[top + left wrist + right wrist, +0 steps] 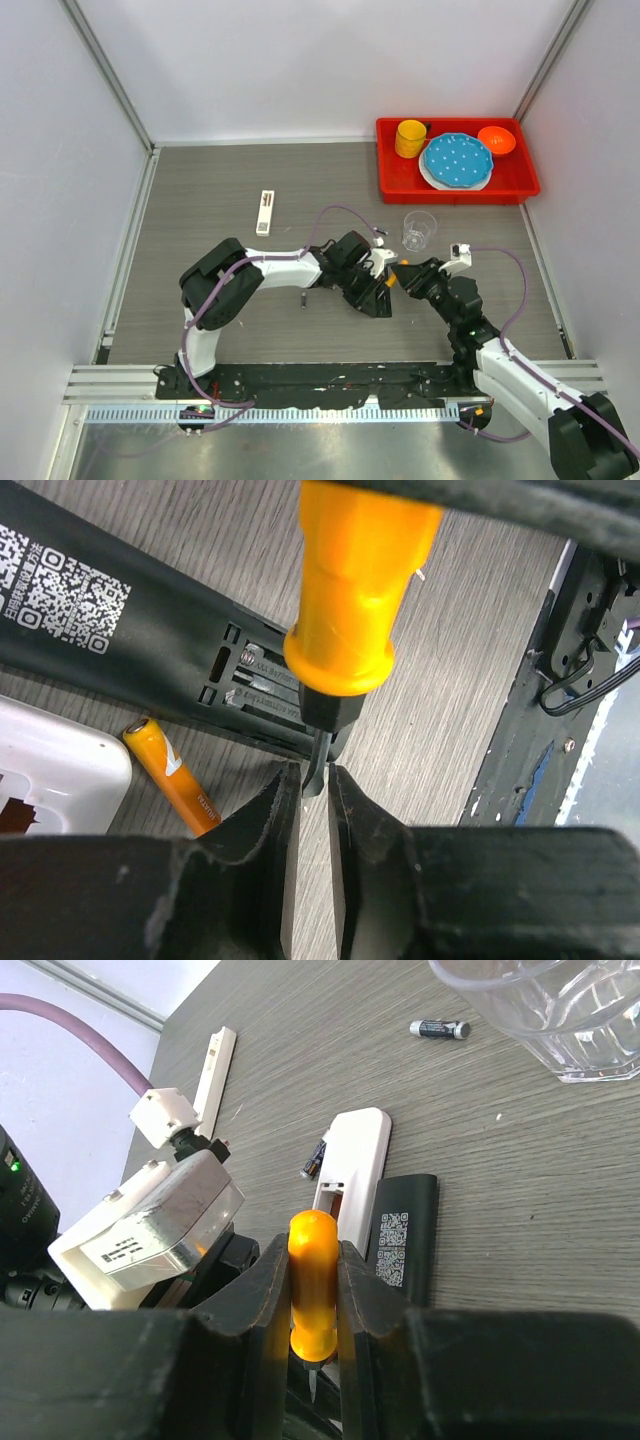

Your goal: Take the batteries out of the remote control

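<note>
A black remote (120, 610) with a QR label lies on the table with its battery compartment (255, 680) open; a spring shows inside. An orange battery (172, 772) lies loose between it and a white remote (50, 765). Two dark batteries lie on the table, one beside the white remote (314, 1160) and one near the cup (440, 1028). My right gripper (313, 1290) is shut on an orange-handled screwdriver (360, 590), whose blade points down at the black remote's end. My left gripper (312, 775) has its jaws almost together at that end, with the blade tip between them.
A clear cup (420, 229) stands just behind the grippers. A red tray (390, 180) at the back right holds a yellow cup, a blue plate and an orange bowl. Another white remote lies at the middle left. A small dark item (303, 299) lies by the left arm.
</note>
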{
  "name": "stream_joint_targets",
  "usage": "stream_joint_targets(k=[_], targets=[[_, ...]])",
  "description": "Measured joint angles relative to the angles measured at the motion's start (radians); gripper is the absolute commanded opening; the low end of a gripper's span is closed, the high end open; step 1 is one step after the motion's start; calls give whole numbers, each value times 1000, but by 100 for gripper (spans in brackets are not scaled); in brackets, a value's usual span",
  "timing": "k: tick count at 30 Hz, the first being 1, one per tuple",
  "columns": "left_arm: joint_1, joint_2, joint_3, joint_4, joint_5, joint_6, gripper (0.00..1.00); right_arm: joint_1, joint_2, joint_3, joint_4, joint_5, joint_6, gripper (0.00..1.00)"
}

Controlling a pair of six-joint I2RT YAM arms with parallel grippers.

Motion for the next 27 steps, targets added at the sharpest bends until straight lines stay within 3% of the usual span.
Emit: stream_joint_targets(k=[9, 15, 17, 27], targets=[[-6, -78, -88, 58, -74, 6, 43, 0, -23, 0, -38, 1, -5, 1], [-6, -213, -219, 83, -243, 23, 60, 0, -67, 0, -64, 5, -12, 1], [-6, -258, -257, 93, -312, 25, 71, 0, -77, 2, -80, 6, -17, 1], [-6, -435, -378, 175, -597, 21, 90, 0, -67, 12, -105, 10, -26, 1]])
